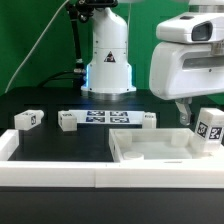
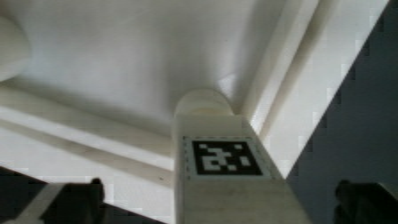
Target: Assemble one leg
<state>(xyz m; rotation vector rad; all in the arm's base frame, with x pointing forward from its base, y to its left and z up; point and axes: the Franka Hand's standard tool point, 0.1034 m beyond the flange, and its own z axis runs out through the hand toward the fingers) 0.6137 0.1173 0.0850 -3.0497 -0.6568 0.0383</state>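
Observation:
My gripper (image 1: 192, 110) hangs at the exterior view's right, over the right front corner of the white tabletop (image 1: 140, 152). A white leg (image 1: 208, 126) with a black-and-white tag stands tilted just under it. In the wrist view the leg (image 2: 222, 150) runs up the middle, with its rounded end against the tabletop (image 2: 125, 60) next to a raised rim. The gripper (image 2: 217, 203) is open. Its dark fingertips (image 2: 71, 200) stand well clear of the leg on both sides.
Three more legs lie on the black table: one at the exterior view's left (image 1: 28, 120), one nearer the middle (image 1: 67, 122) and one by the tabletop (image 1: 148, 120). The marker board (image 1: 105, 119) lies between them. The robot base (image 1: 108, 60) stands behind.

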